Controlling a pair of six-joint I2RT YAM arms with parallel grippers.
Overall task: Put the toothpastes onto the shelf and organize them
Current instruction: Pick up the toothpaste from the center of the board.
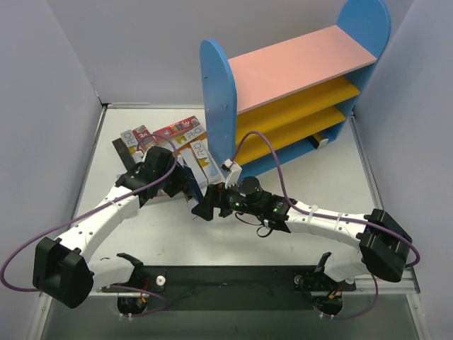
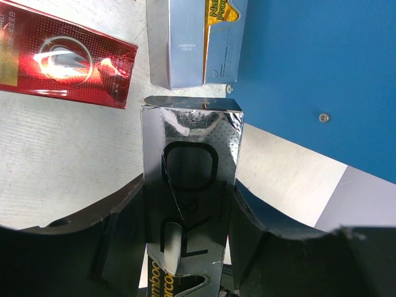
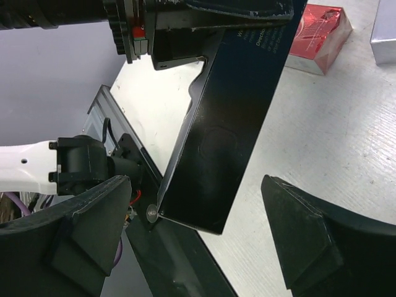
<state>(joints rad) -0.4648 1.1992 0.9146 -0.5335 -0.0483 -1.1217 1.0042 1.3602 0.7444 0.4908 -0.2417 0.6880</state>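
My left gripper (image 1: pixel 180 180) (image 2: pixel 185 185) is shut on a silver-grey toothpaste box (image 2: pixel 189 148) with black lettering, holding it lengthwise above the table near the shelf's blue side panel (image 2: pixel 322 74). In the right wrist view that box (image 3: pixel 235 117) looks dark and hangs from the left gripper, its lower end between my right gripper's fingers without touching them. My right gripper (image 1: pixel 203 205) (image 3: pixel 195 182) is open. The other toothpastes (image 1: pixel 163 138) lie in a pile left of the shelf (image 1: pixel 219 92), among them a red one (image 2: pixel 62 62) and a silver one (image 2: pixel 192 43).
The shelf has a pink top board (image 1: pixel 297 64) and yellow boards below; one box end (image 1: pixel 318 139) shows on its lowest level. White walls close in the left and back. A black bar (image 1: pixel 226 276) runs along the near edge.
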